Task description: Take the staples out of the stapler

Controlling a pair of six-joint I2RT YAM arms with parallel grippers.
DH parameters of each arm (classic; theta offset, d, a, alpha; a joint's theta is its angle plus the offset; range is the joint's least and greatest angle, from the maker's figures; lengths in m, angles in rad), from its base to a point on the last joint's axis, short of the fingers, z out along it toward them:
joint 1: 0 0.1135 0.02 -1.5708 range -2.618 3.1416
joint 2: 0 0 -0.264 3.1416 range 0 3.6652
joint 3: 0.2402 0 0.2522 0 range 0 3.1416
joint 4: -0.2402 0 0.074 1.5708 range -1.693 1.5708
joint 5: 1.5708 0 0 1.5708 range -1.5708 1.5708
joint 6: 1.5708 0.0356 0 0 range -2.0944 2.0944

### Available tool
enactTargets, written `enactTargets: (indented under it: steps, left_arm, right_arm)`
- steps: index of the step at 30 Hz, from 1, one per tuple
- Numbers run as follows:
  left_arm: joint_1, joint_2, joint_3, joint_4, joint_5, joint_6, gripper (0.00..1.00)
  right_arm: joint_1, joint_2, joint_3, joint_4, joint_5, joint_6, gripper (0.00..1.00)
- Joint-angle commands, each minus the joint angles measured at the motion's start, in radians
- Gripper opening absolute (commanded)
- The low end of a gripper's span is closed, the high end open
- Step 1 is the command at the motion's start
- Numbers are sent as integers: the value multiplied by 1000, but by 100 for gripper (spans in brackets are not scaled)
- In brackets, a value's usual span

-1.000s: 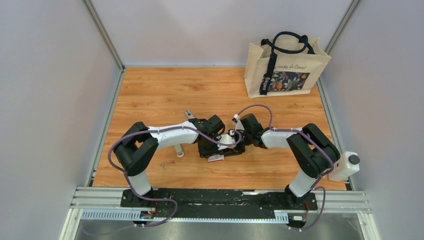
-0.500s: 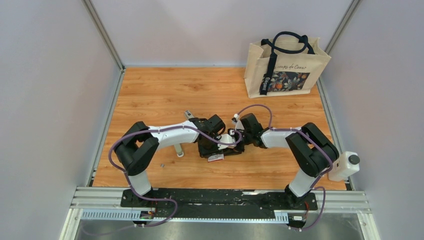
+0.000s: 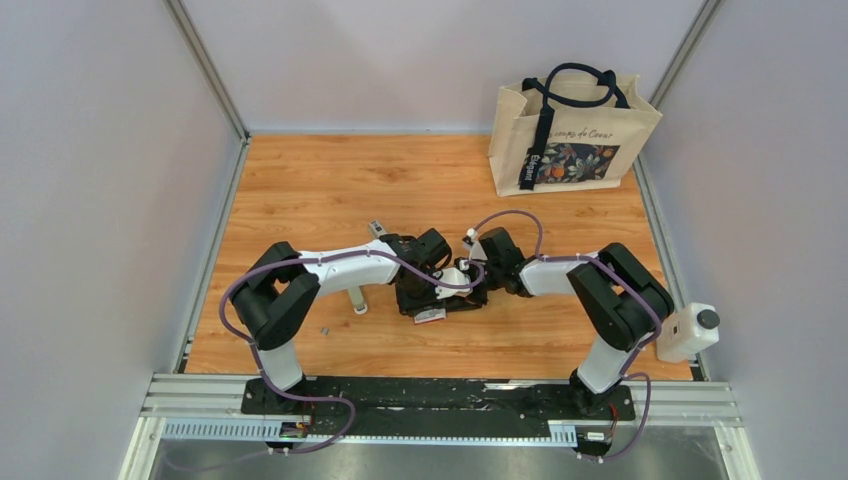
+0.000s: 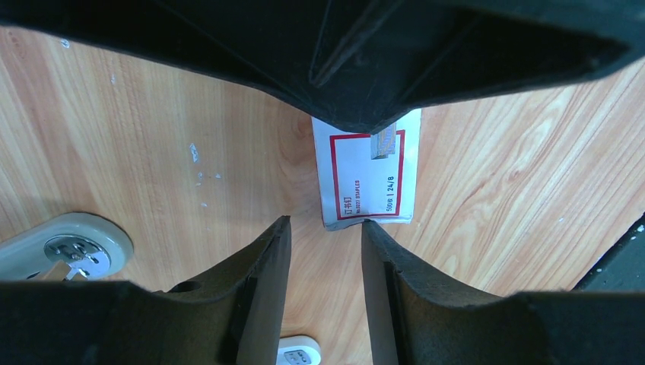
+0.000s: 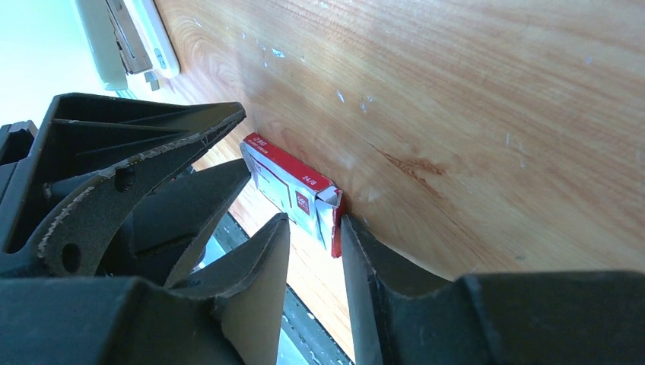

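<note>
Stapler unloading looks barely begun, since neither arm is at the stapler. Nearest the arm bases, a red-and-white staple box (image 3: 432, 316) lies flat on the wooden tabletop (image 3: 300, 190). Both arms reach inward and meet just above it. The left pincer (image 4: 325, 222) points down at the box's near end, its fingers a narrow gap apart with only bare wood between them. The right pincer (image 5: 314, 219) comes in low from the opposite side, fingers likewise slightly parted and holding nothing, with the box's torn end right at their tips. To the left, beside the left forearm, sits the cream stapler (image 3: 357, 300) with a silver metal part. Further back, just beyond the left wrist, something small and pale rests on the wood, clear of both pincers. At the far right corner stands a canvas tote bag (image 3: 570, 135). Next, one pincer probably needs to pin the stapler steady while the other frees its staples, with careful fingertip placement.
</note>
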Motion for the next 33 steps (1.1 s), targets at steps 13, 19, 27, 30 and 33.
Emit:
enactTargets:
  steps: [13, 19, 27, 30, 33]
  left_arm:
    - [28, -126, 1, -3, -37, -13, 65]
    - [158, -241, 162, -185, 88, -45, 68]
    - [357, -542, 275, -291, 193, -149, 78]
    - [361, -649, 207, -305, 158, -115, 79]
    - [368, -718, 157, -310, 72, -164, 85]
  right_arm:
    - [-55, -172, 23, -198, 10, -114, 97]
    - [-116, -272, 33, -336, 81, -166, 98]
    - [-121, -461, 201, -550, 306, -226, 100]
    - [-119, -502, 278, -593, 343, -240, 100]
    - [-117, -531, 333, -618, 348, -246, 100]
